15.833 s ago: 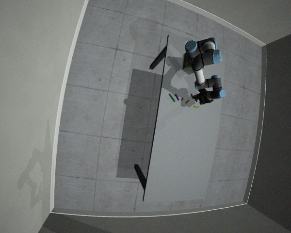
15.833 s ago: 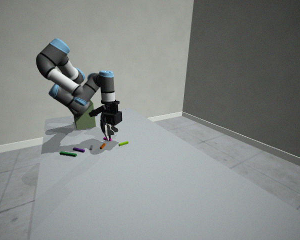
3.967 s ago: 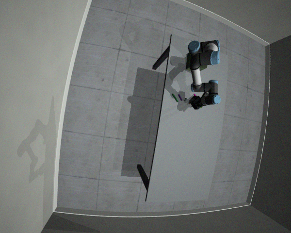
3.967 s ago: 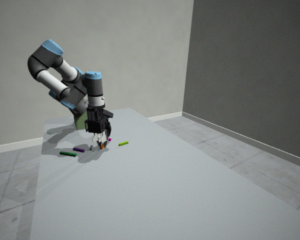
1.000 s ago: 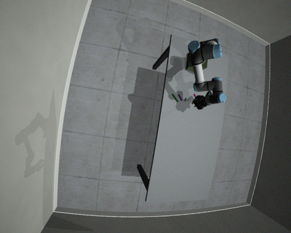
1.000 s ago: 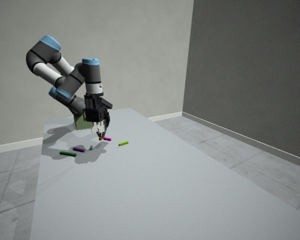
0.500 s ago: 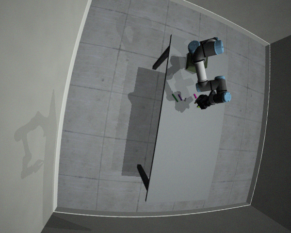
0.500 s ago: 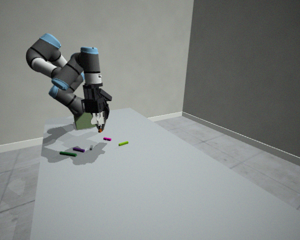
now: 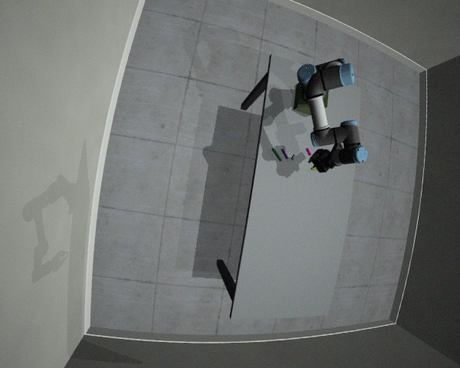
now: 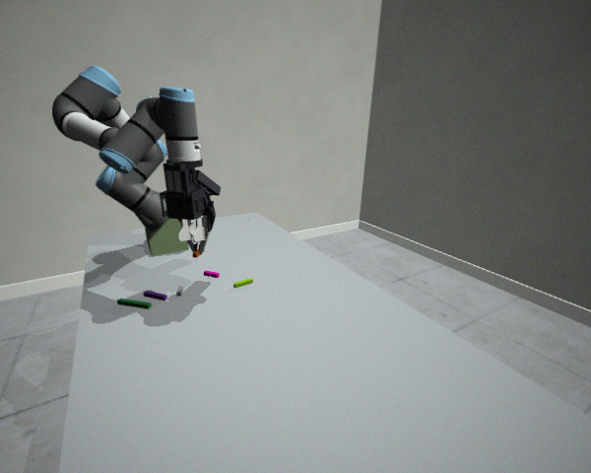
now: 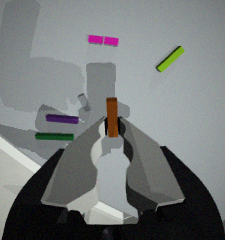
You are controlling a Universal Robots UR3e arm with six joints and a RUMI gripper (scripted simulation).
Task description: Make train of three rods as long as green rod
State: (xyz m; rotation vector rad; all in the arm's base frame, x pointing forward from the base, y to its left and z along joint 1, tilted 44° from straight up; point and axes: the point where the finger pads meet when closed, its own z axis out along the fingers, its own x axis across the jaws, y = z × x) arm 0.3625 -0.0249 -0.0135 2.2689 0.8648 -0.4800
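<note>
Orange rod (image 11: 111,116): pinched between the fingertips and carried above the table, pointing straight out from the tips in the wrist view – only its lower end (image 10: 196,252) is seen from outside.
Gripper (image 10: 198,246): jaws pressed onto the orange rod, fingers pointing down, hanging over the table near the arm's base.
Green rod (image 10: 134,303): laid flat near the table's left edge in the exterior view, inside the arm's shadow.
Purple rod (image 10: 155,295): laid flat just beside the green rod, roughly parallel to it, apart from it.
Grey rod (image 10: 179,291): small, seen between the purple rod and the magenta pair; its lie cannot be told.
Magenta rods (image 11: 103,40): two short pieces are seen in the wrist view, end to end in one line, touching or almost so – they read as one bar (image 10: 211,273) from outside.
Lime rod (image 10: 242,283): laid flat, set at an angle, well apart from the magenta rods.
Table (image 10: 295,386): grey top; all rods are gathered at the end near the arm.
Base (image 10: 164,238): a green block at the table's far end.
</note>
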